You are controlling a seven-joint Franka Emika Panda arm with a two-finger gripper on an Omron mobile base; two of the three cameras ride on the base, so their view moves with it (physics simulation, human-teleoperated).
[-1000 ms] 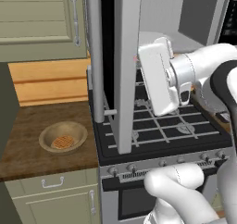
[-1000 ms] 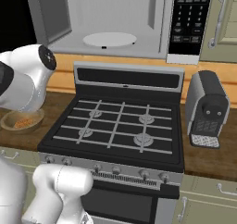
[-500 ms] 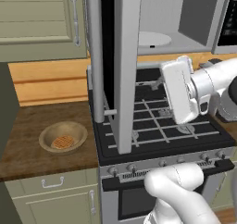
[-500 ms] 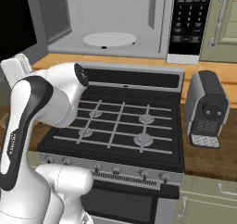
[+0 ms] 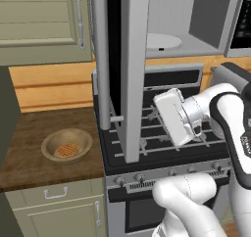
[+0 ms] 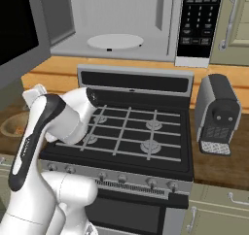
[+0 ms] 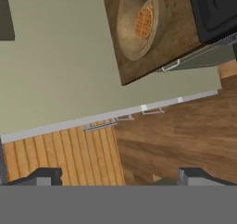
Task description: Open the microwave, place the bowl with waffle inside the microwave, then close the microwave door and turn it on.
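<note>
The microwave (image 6: 121,20) hangs above the stove with its cavity bare and the glass turntable showing. The microwave door (image 5: 132,69) stands swung fully out, edge-on toward me. On the brown counter left of the stove sits the wooden bowl (image 5: 67,145) with the waffle (image 5: 66,150) inside; in the hand view the bowl (image 7: 132,26) and waffle (image 7: 144,19) lie at the top. My gripper (image 7: 119,176) is open, its tips wide apart with nothing between them. The white hand (image 5: 171,117) hovers over the stove's left burners, just right of the door's edge and apart from the bowl.
The black gas stove (image 6: 136,132) fills the middle below the microwave. A grey coffee machine (image 6: 219,113) stands on the counter to its right. The open door (image 6: 19,30) juts out between my hand and the bowl's counter (image 5: 29,133). Beige cabinets (image 5: 44,20) hang above.
The hand has come down from in front of the microwave to low over the stove's left side, and now faces the bowl's side. The jaws stayed open.
</note>
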